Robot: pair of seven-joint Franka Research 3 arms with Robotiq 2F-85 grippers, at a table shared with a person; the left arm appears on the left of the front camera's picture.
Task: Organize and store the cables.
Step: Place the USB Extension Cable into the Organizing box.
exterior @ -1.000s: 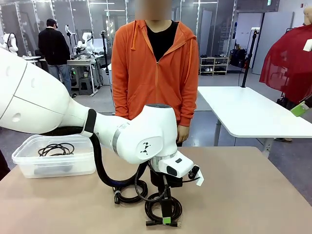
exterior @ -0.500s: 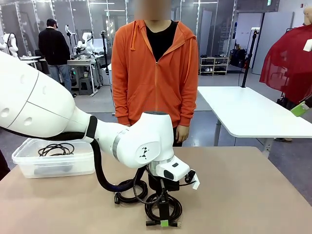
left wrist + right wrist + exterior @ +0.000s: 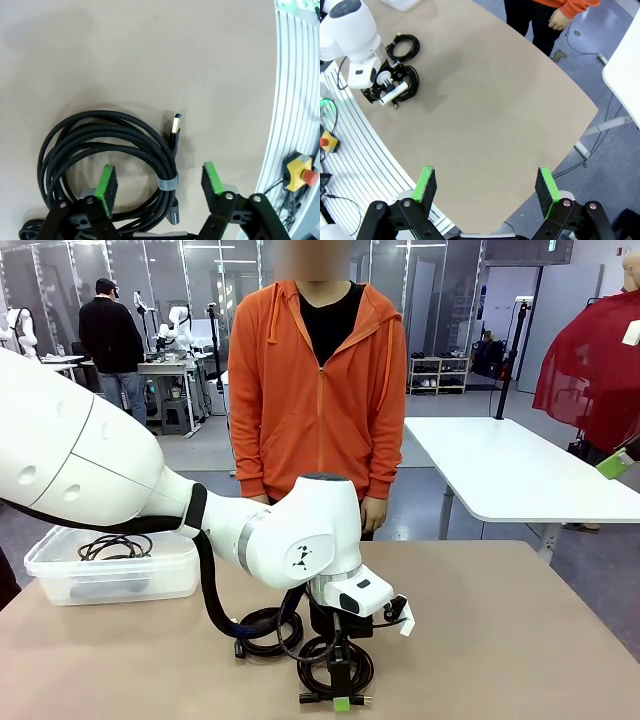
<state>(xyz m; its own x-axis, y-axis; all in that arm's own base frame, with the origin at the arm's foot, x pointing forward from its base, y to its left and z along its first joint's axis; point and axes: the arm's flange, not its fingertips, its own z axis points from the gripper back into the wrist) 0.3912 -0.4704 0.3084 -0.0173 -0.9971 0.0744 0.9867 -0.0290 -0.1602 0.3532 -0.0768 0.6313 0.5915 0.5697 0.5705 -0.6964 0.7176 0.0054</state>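
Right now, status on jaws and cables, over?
Left gripper jaws closing, straddling near coil. Right gripper open, high over table. Second coil close by, outside the jaws.

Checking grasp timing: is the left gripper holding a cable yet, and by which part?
Nothing is held yet. The left gripper is closing astride the coiled cable at its grey strap, pads clear of it.

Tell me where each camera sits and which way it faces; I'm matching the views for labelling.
Front: fixed at the robot's table edge, looking across at the person; the left arm shows.
Left wrist: looks down on a coiled cable; its closing jaws straddle one side.
Right wrist: high above the table, looking down; its open jaws at the bottom edge.
Shared: all three show that cable; front and right wrist show the left arm.
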